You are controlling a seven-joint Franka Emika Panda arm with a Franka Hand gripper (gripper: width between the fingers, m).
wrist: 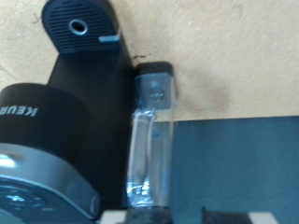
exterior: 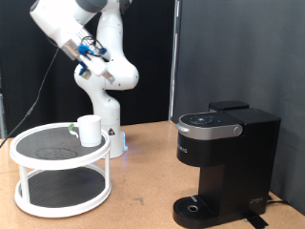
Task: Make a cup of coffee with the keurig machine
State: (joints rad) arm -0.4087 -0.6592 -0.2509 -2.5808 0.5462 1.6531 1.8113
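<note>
Overhead, Keurig machine (wrist: 65, 103) is viewed; gripper is shut.
White mug (exterior: 89, 130) is set on rack (exterior: 61, 153) near table's left edge.

the cup (exterior: 90, 130) sits on the rack (exterior: 29, 153), well left of the keurig machine (exterior: 225, 164).

Wooden table (exterior: 143, 181) w/ keurig machine (exterior: 224, 162), white two-tier rack (exterior: 59, 172), robot base (exterior: 112, 134).
</note>
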